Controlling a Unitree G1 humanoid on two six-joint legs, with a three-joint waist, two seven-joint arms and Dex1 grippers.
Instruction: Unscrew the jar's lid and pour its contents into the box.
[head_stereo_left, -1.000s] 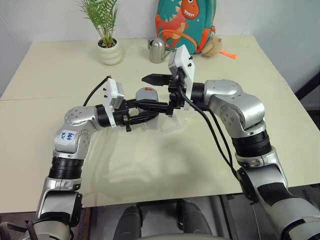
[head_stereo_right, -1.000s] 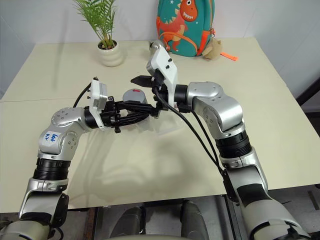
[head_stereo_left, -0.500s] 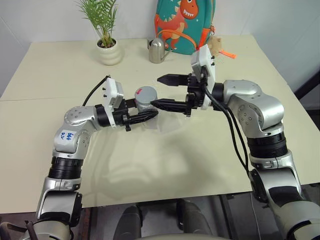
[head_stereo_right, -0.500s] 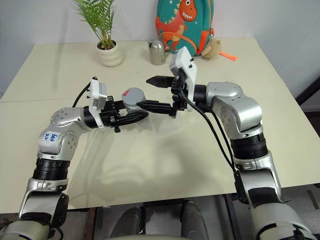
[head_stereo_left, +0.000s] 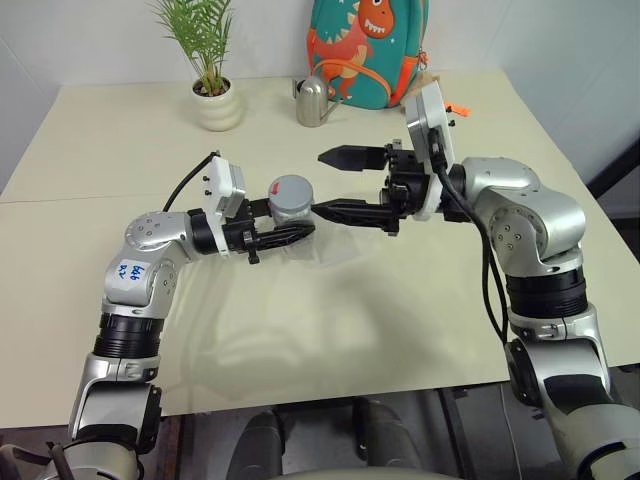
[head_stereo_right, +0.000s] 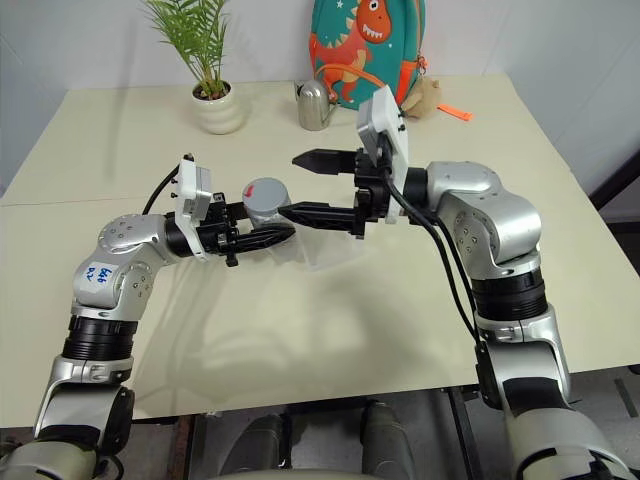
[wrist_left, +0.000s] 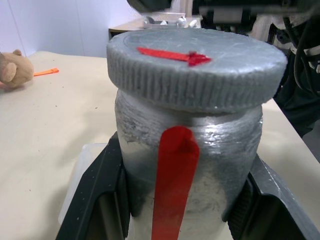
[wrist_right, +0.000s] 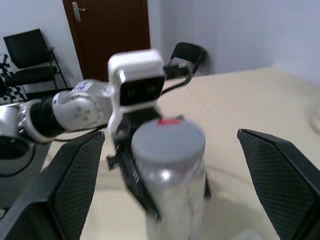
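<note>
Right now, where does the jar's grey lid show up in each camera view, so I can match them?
Left eye view: the lid sits left of centre, just off the right pincer's lower finger.
Right eye view: the lid sits further left.
Left wrist view: the lid spans the upper half.
Right wrist view: the lid is central, between that pincer's fingers.
Shared landmark: the jar's red stripe.

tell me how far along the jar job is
Done: left gripper is shut on the jar, held above the table. In hand: right gripper is open beside the lid, not gripping it. Left: unscrewing the lid, which is on, and pouring into the box.
</note>
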